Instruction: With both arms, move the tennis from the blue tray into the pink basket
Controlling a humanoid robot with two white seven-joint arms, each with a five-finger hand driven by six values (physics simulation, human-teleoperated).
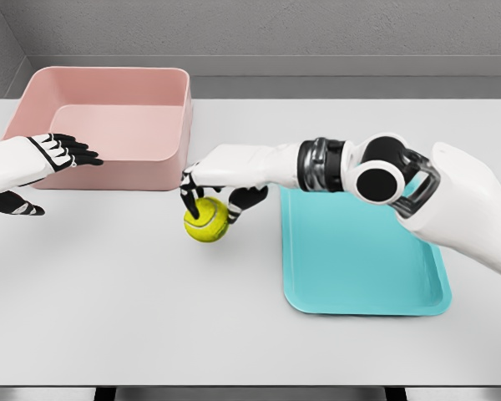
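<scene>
Tennis ball (206,220) under right robot hand (210,203), fingers around it.

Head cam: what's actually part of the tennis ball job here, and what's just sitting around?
In the job:
- tennis ball, held by the right hand between tray and basket
- blue tray, nothing on it
- pink basket
- left hand, open, in front of the basket

Just there:
- white table only; no stray objects in view

A pale grey table (134,317) carries everything before me. On it sit a pink basket (108,125) at the far left and a blue tray (359,267) to the right, well apart.
</scene>
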